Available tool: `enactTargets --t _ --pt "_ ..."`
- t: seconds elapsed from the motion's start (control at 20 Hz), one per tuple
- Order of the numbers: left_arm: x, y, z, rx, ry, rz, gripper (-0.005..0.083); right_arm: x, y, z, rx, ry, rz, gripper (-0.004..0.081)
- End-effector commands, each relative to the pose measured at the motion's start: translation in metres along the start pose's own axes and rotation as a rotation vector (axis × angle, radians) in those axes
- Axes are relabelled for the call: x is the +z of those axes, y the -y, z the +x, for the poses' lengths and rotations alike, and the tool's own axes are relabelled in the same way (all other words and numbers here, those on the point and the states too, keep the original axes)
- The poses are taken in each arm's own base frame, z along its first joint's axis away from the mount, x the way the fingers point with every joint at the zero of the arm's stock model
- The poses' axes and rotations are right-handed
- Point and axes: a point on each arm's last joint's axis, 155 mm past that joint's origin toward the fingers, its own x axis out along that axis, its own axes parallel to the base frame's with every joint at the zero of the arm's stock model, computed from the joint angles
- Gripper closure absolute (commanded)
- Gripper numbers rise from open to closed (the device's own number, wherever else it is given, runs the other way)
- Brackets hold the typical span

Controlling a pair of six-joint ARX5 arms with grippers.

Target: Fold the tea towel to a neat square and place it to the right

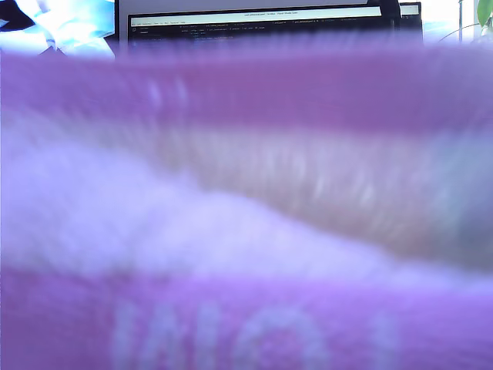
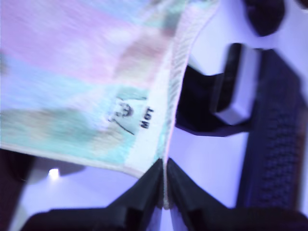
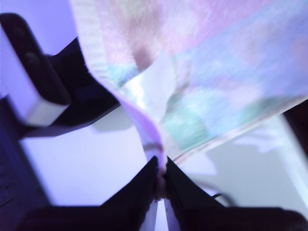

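You're looking at the tea towel filling nearly the whole exterior view, blurred and right up against the lens; a monitor is peeking over it along the frame's top edge. My first gripper is pinching the towel's hemmed edge, jaws closed on it, just below the small dark printed mark. My second gripper is clamping another bunched corner of the towel, cloth hanging lifted above the pale table.

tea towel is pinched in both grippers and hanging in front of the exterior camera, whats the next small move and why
Probably lower the soft white pastel-banded tea towel toward the table: my first gripper and my second gripper each pinch an edge, and the lifted cloth nearly fills the exterior view.
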Motion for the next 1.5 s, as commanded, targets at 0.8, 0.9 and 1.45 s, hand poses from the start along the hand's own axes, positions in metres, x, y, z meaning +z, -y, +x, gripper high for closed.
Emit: enactTargets --t 0.8,0.9,1.45 --pt "0.104 -0.194 -0.048 0.675 0.292 0.078 0.0794 0.108 0.222 -0.003 -0.466 0.225 0.182 0.0782" --pt "0.115 -0.210 -0.055 0.711 0.329 0.097 0.0794 0.120 0.236 -0.008 -0.486 0.252 0.181 0.0782" --pt "0.140 -0.264 -0.073 0.824 0.402 0.172 0.0794 0.159 0.278 -0.006 -0.503 0.299 0.178 0.0782"
